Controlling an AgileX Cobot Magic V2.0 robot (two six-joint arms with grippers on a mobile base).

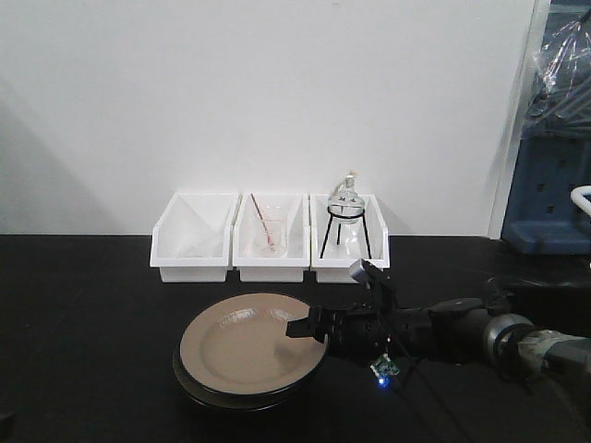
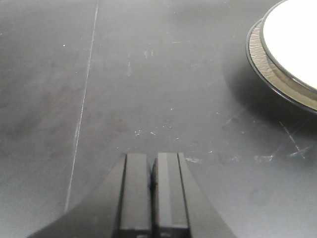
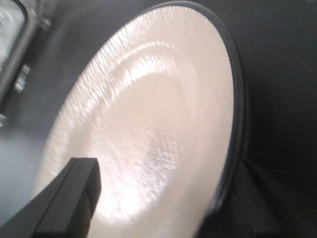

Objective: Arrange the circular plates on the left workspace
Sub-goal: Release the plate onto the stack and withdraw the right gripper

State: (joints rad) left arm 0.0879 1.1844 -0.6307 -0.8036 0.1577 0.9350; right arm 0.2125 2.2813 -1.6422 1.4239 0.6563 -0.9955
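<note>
Right gripper [image 1: 312, 330], jaws straddling the top plate [image 1: 245, 343] rim to lift it off the lower plate [image 2: 277, 82]; left gripper [image 2: 151, 191] closed, empty, above the surface [image 2: 148, 89].

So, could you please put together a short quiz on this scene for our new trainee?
1. True or false: the left end effector is shut, with nothing in it, over bare countertop.
2. Which of the three white bins holds the flask on a tripod stand? A) left B) middle C) right
3. How many circular plates are in view, and how do they lie?

Key: 1. True. 2. C. 3. Two, stacked one on the other.
</note>
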